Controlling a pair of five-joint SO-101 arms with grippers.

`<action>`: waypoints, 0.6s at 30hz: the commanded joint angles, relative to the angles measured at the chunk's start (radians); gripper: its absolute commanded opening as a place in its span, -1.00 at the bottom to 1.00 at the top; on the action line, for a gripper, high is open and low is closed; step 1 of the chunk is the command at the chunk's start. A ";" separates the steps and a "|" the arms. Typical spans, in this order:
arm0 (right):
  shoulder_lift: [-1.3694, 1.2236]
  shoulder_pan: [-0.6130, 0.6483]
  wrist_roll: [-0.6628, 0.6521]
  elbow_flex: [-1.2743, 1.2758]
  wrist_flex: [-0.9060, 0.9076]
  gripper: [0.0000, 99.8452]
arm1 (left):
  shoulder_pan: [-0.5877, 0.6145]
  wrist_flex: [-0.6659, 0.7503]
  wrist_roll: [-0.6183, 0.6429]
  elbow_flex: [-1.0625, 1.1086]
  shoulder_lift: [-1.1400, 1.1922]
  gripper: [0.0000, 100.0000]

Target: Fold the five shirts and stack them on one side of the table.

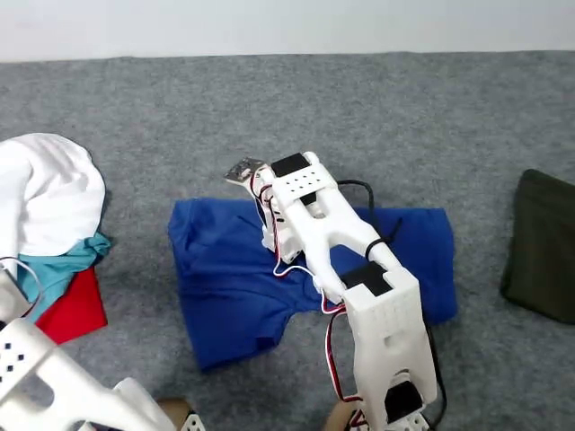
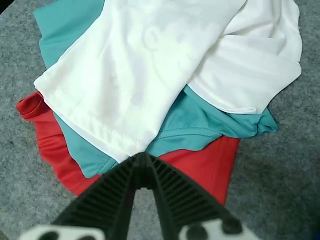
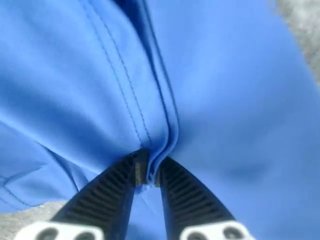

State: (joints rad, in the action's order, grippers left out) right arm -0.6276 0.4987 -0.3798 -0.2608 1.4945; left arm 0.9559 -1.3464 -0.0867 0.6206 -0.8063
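Observation:
A blue shirt (image 1: 234, 278) lies spread on the grey table (image 1: 359, 117) at the middle. The right arm (image 1: 314, 215) stands over its far edge. In the right wrist view my right gripper (image 3: 148, 172) is shut on a pinched seam fold of the blue shirt (image 3: 225, 100). A loose pile at the left holds a white shirt (image 1: 45, 189) on top, a teal shirt (image 1: 63, 265) under it and a red shirt (image 1: 76, 310) at the bottom. My left gripper (image 2: 143, 161) is shut with nothing in it, above the white shirt (image 2: 150, 60), teal shirt (image 2: 200, 125) and red shirt (image 2: 50, 145).
A folded dark green shirt (image 1: 542, 244) lies at the table's right edge. The left arm (image 1: 36, 364) rises from the near left corner. Bare grey table stretches along the far side and between the blue and green shirts.

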 commanded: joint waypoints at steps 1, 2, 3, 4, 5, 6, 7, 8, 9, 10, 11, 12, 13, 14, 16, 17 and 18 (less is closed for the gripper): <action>0.024 -0.019 0.018 -0.046 0.018 -0.98 | 0.002 0.020 -0.008 -0.005 -0.017 -0.99; 0.030 -0.016 0.026 -0.046 0.018 -0.98 | 0.002 0.020 -0.008 -0.005 -0.017 -0.99; 0.044 -0.012 0.034 -0.046 0.018 -0.98 | 0.002 0.020 -0.008 -0.005 -0.017 -0.99; 0.059 -0.004 0.038 -0.046 0.018 -0.97 | 0.002 0.020 -0.008 -0.005 -0.015 -0.99; 0.077 0.005 0.037 -0.046 0.016 -0.93 | 0.002 0.020 -0.008 -0.005 -0.015 -0.99; 0.096 0.015 0.037 -0.048 0.016 -0.88 | 0.002 0.021 -0.008 -0.005 -0.015 -0.99; 0.117 0.025 0.037 -0.048 0.016 -0.85 | 0.000 0.021 -0.008 -0.005 -0.015 -0.99; 0.137 0.039 0.035 -0.048 0.016 -0.82 | 0.000 0.021 -0.008 -0.005 -0.015 -0.99; 0.156 0.051 0.035 -0.048 0.015 -0.81 | 0.000 0.021 -0.008 -0.005 -0.015 -0.99; 0.173 0.065 0.034 -0.048 0.013 -0.80 | 0.000 0.021 -0.008 -0.005 -0.015 -0.99; 0.188 0.079 0.034 -0.048 0.010 -0.79 | 0.000 0.021 -0.008 -0.005 -0.015 -0.99; 0.200 0.091 0.032 -0.048 0.007 -0.79 | 0.000 0.021 -0.008 -0.005 -0.015 -0.99; 0.211 0.102 0.032 -0.048 -0.005 -0.79 | 0.000 0.021 -0.008 -0.005 -0.015 -0.99; 0.219 0.108 0.032 -0.048 -0.019 -0.79 | 0.000 0.021 -0.008 -0.005 -0.015 -0.99; 0.228 0.116 0.032 -0.048 -0.053 -0.79 | 0.000 0.021 -0.008 -0.005 -0.015 -0.99; 0.231 0.120 0.032 -0.048 -0.074 -0.79 | 0.000 0.021 -0.008 -0.005 -0.015 -0.99; 0.229 0.122 0.031 -0.048 -0.097 -0.79 | 0.000 0.021 -0.008 -0.005 -0.015 -0.99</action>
State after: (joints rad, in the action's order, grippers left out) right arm -0.4726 0.6091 -0.3537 -0.2608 1.4484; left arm 0.9559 -1.3464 -0.0867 0.6206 -0.8063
